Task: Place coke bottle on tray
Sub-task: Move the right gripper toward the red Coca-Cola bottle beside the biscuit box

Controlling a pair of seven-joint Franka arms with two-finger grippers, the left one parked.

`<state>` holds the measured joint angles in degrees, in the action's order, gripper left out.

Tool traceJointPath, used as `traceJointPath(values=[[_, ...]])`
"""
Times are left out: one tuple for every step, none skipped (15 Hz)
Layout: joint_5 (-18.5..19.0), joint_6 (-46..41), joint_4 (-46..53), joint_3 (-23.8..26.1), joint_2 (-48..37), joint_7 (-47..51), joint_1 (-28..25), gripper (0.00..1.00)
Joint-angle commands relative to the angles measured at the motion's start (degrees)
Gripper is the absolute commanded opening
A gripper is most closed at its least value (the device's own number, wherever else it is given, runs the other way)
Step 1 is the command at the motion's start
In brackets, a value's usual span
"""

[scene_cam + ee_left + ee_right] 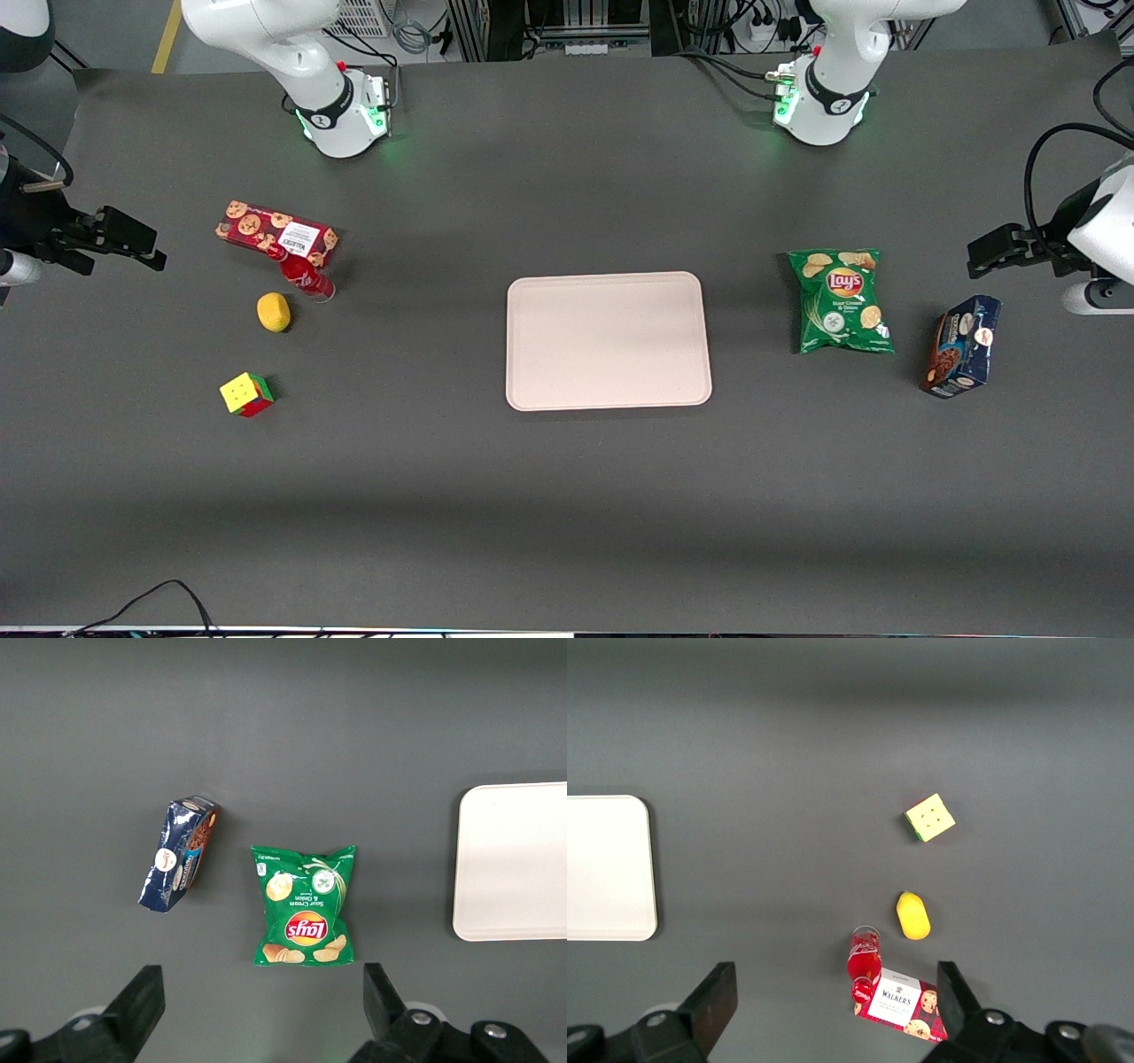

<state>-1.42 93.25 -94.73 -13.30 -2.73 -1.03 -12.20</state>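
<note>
The coke bottle (306, 276), with a red cap and red label, lies on its side on the table close against a red cookie box (276, 233). It also shows in the right wrist view (865, 961). The pale tray (608, 341) lies flat and bare at the table's middle; its edge shows in the right wrist view (607, 868). My right gripper (146, 248) hangs at the working arm's end of the table, well apart from the bottle. In its wrist view the gripper (837, 1005) is open wide and empty.
A yellow lemon (274, 312) and a colour cube (246, 393) lie nearer the front camera than the bottle. A green chips bag (842, 301) and a blue box (961, 346) lie toward the parked arm's end.
</note>
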Motion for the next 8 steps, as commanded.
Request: traceJointPath(values=[[-1.04,-1.05,0.51,0.12,-0.26,-1.26,0.16,1.00],[-1.04,-1.05,0.51,0.12,-0.17,-1.26,0.16,1.00],[-1.04,-1.05,0.51,0.12,-0.08,-1.17,0.16,1.00],[-1.04,-1.05,0.51,0.12,0.00,-1.17,0.16,1.00],[-1.04,-1.05,0.42,0.12,0.09,-1.26,0.16,1.00],[-0.78,-1.05,0.25,0.12,0.35,-1.52,0.16,1.00],[-1.04,-1.05,-0.19,0.12,0.36,-3.00,0.33,1.00],[-1.04,-0.96,-0.54,0.12,0.36,-3.89,0.25,1.00]])
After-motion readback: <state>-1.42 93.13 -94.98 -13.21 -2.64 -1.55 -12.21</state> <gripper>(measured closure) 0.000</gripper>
